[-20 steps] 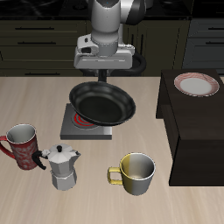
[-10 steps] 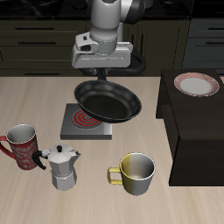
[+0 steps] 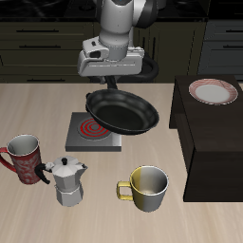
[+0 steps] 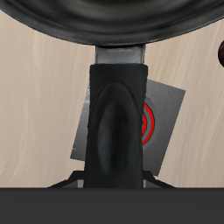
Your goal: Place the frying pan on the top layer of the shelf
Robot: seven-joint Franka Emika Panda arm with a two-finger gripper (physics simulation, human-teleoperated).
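Since a second ago the frying pan (image 3: 121, 110), its handle pinched in the gripper (image 3: 111, 84), has stayed above the grey plate with red rings (image 3: 96, 130) and drifted toward the shelf (image 3: 211, 142), so the carry to its top is underway.

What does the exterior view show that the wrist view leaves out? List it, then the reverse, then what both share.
Exterior only: the shelf with a plate on top, the red mug, the moka pot, the yellow mug, and the gripper shut on the pan's handle. Wrist only: a close look along the handle. Both: the frying pan held above the grey square plate with red rings.
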